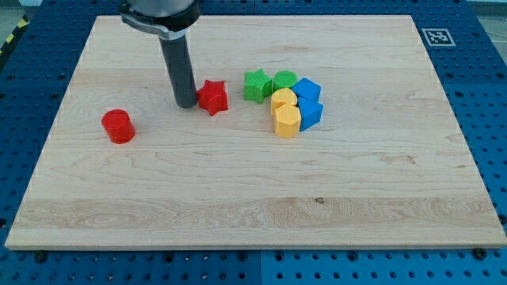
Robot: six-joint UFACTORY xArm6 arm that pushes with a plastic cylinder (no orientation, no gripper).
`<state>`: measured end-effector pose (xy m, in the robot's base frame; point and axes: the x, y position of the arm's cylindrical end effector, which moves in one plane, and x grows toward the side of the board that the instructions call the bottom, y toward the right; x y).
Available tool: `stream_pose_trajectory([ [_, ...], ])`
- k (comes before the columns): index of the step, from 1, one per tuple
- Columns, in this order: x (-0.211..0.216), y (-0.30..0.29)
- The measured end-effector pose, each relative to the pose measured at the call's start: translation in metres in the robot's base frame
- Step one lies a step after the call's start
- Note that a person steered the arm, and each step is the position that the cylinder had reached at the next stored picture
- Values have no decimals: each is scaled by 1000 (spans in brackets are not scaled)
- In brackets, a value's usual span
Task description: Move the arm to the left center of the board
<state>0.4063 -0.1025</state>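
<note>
My tip (187, 104) rests on the wooden board (253, 214) in its upper left part, just left of a red star block (212, 96) and touching or nearly touching it. A red cylinder (118, 126) stands to the view's lower left of the tip, near the board's left side. To the right sits a tight cluster: a green star (256, 85), a green cylinder (284, 81), a blue block (306, 89), a second blue block (311, 113), a yellow block (283, 98) and a yellow hexagonal block (286, 121).
The board lies on a blue perforated table (483, 95). A black and white marker tag (434, 36) sits at the board's top right corner.
</note>
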Motion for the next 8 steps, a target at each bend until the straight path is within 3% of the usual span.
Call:
stream_pose_trajectory([
  [5, -1, 53],
  [8, 26, 33],
])
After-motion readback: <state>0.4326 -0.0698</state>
